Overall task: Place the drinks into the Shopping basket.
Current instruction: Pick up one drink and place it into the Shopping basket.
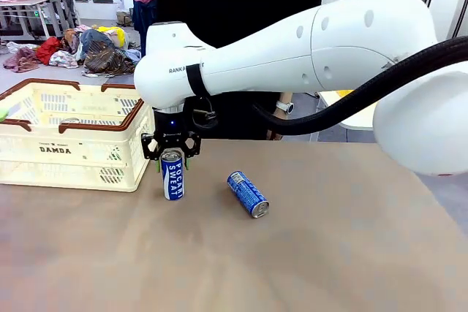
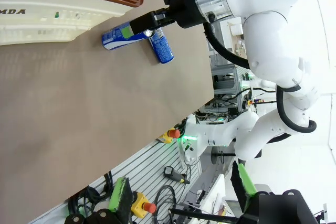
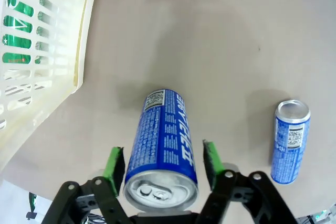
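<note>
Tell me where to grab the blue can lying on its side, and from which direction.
Take the lying blue can around the middle of its body, coming straight down from above and closing across its short width. It lies flat on the table with nothing against either long flank. End to end it looks too long to span.

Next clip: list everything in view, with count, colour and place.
Blue metal drink cans, white lettering: 2; upright can on the table beside the basket, lying can to its right.
Green metal drink can: 1; inside the basket, seen through its slots.
Cream-white slotted plastic shopping basket, brown rim: 1; table's left.
Grey-brown table: 1.
Pile of clothes: 1, mixed colours; floor behind.
Right tool: black, green pads; open, straddling the upright can.
Left tool: open, away from the cans.
</note>
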Robot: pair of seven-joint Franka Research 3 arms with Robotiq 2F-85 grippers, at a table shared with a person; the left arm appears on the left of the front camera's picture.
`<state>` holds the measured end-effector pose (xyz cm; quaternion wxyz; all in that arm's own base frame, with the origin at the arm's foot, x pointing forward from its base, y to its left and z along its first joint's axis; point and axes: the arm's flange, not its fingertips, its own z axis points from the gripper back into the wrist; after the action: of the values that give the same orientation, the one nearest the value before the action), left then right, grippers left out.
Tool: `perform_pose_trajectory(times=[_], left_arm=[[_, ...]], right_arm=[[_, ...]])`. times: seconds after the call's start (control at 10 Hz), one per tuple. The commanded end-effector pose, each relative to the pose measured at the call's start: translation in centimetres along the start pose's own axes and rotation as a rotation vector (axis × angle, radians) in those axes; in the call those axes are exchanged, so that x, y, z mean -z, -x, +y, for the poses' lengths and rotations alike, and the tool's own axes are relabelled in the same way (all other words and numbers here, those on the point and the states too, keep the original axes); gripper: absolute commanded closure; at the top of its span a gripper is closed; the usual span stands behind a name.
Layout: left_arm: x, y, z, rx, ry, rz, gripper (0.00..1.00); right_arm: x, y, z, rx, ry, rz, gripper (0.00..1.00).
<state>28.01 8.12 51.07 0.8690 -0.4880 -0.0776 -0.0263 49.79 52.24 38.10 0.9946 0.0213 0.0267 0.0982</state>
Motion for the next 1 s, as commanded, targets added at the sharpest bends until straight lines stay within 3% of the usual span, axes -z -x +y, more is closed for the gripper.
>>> perform_pose_trajectory(times=[0.0,0.2,0.4,0.5,0.7,0.9], left_arm=[[-0.1,0.2,-0.3,-0.013,0.009,-0.003,0.00],[-0.1,0.2,-0.3,-0.013,0.009,-0.003,0.00],[-0.1,0.2,-0.3,-0.013,0.009,-0.003,0.00],[-0.1,0.2,-0.3,-0.013,0.009,-0.003,0.00],[-0.1,0.2,-0.3,-0.013,0.009,-0.003,0.00],[-0.1,0.2,-0.3,-0.013,0.009,-0.003,0.00]], right_arm=[[-1.9,-0.4,-0.3,-0.021,0.029,-0.011,0.00],[-7.8,-0.5,-2.6,-0.027,0.052,-0.057,0.00],[-15.2,0.0,-7.3,-0.023,0.032,-0.031,0.00],[-18.0,1.1,-10.3,-0.021,-0.043,-0.022,0.00],[-21.7,4.9,-17.8,0.115,-0.179,-0.022,0.00],[-23.9,10.7,-26.2,0.215,-0.432,-0.035,0.00]])
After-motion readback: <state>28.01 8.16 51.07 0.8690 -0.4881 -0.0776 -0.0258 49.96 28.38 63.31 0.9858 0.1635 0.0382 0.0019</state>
